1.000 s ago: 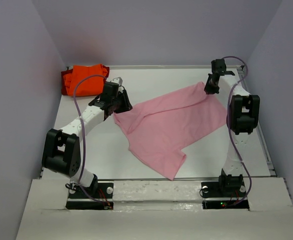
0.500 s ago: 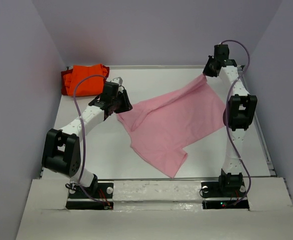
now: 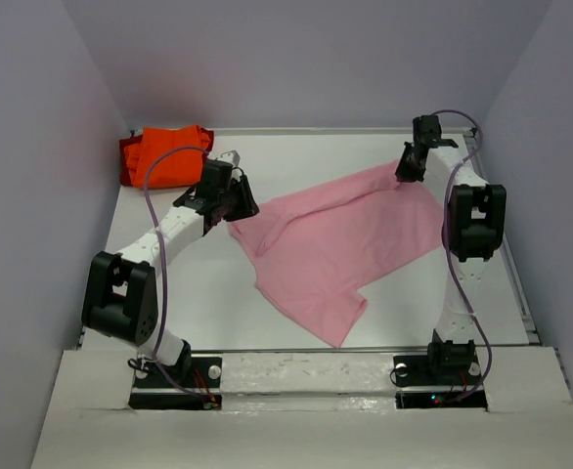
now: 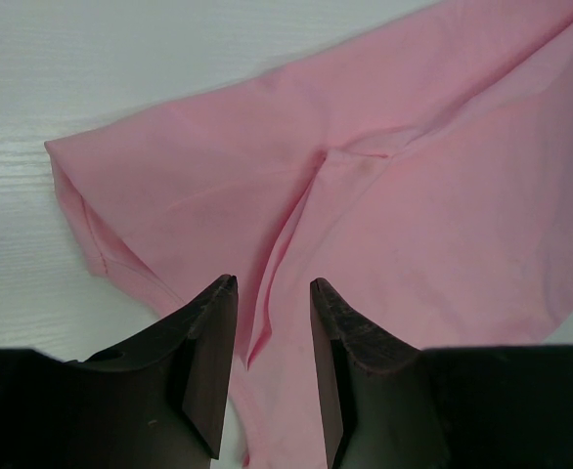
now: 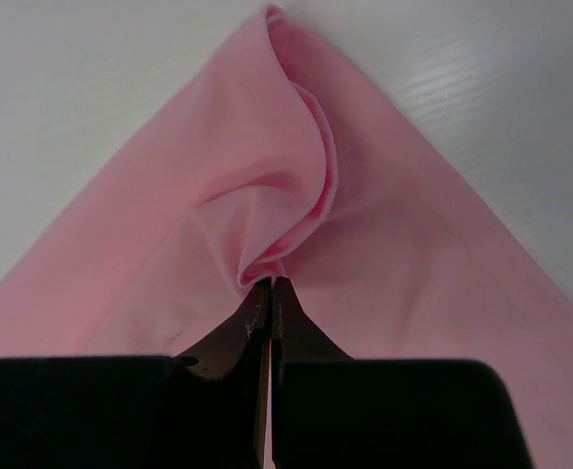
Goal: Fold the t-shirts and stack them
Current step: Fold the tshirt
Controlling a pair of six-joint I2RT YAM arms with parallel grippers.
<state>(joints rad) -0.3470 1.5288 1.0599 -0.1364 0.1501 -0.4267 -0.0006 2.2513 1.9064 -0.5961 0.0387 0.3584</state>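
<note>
Our right claw (image 3: 407, 168), pinching the corner of the pink shirt (image 3: 340, 249) farthest from the orange shirts (image 3: 164, 154), has dipped back toward the counter (image 3: 208, 293), laying it flatter for folding, while our left claw (image 3: 244, 205) hangs spread over the nearer edge.

A white table (image 3: 218, 293) is filling the bottom of a plain enclosure, its matte top showing a fine streaked grain in the left wrist view. A pale lavender-grey back wall (image 3: 306, 59) is rising straight from the table's far edge. A left wall (image 3: 32, 195) and a right wall (image 3: 560, 195) of the same colour are closing in the table's two sides. A thin metal rail (image 3: 524, 293) is running along the table's right edge. A rough white ledge (image 3: 306, 425) is lying across the table's near edge. Soft, even light is falling on the table, and a faint warm tint is showing on the back wall above the table's far left corner.
</note>
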